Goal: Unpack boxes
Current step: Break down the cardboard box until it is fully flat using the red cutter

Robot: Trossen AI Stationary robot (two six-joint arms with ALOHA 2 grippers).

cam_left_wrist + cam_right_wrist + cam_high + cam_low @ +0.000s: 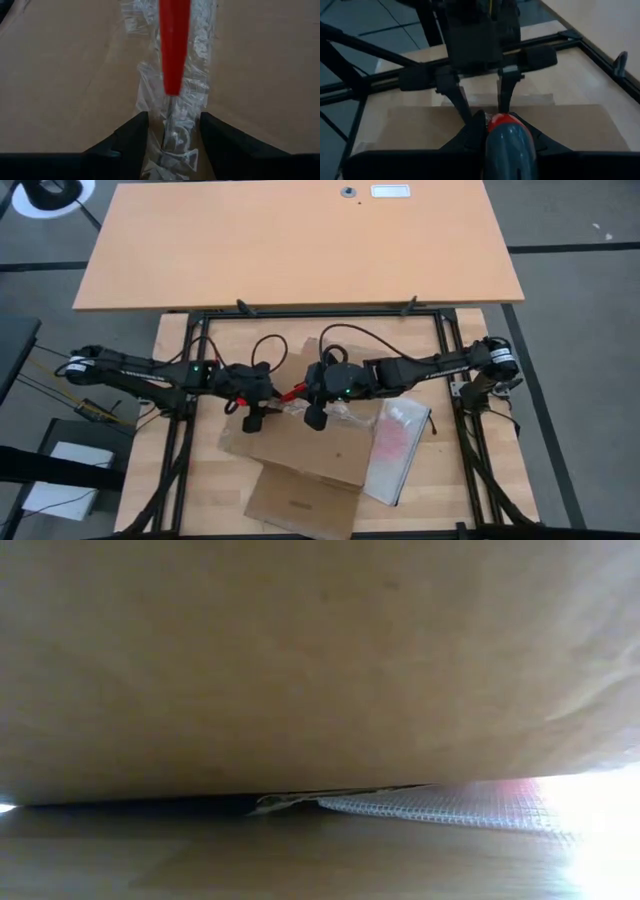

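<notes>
The brown cardboard carton (305, 455) lies at the near middle of the wooden table (470, 480), one flap reaching toward the near edge. Just right of it lies a clear plastic bag (398, 442) with something red inside. Above the carton's far part, the right gripper (496, 131) is clenched on the red-handled box cutter (509, 145). Facing it from the left, the left gripper (173, 131) hangs released over the carton's wrinkled clear tape (197, 80).
</notes>
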